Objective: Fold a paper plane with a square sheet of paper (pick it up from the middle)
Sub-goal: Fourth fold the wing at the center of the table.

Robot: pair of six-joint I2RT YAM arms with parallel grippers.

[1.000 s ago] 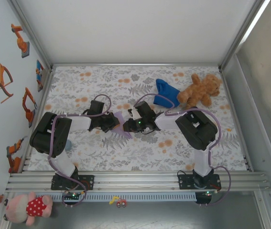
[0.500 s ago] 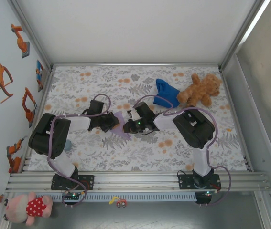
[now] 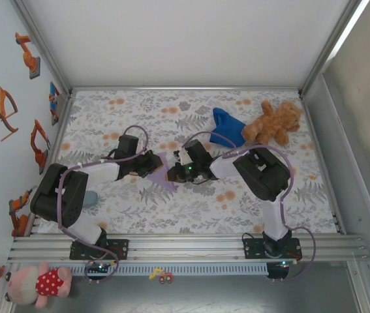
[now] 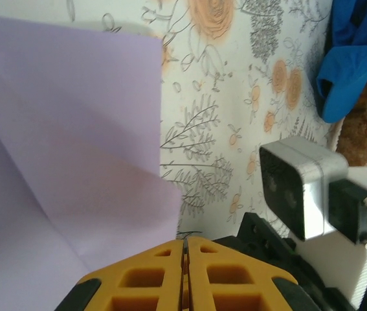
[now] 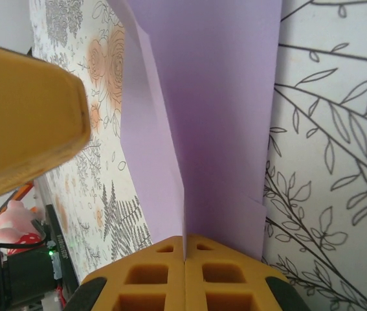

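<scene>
Tabletop (image 3: 256,195) printed with flowers, and at its middle our thin lavender-purple square sheet of paper (image 3: 164,176), creased and partly lifted. We clamp its edge in right gripper, with left gripper empty above it; most folds, we judge, remain.

My left claw (image 3: 151,164) and right claw (image 3: 171,174) meet nose to nose at the lavender paper (image 3: 164,180), so nothing passes between them. Beyond the paper to its right, the blue cloth (image 3: 227,127) and brown teddy bear (image 3: 273,122) block me. Beyond it to the left are my left arm and a blue-grey object.

Lavender paper (image 5: 222,97), floral-print table (image 3: 191,208), blue cloth (image 3: 226,124)
</scene>
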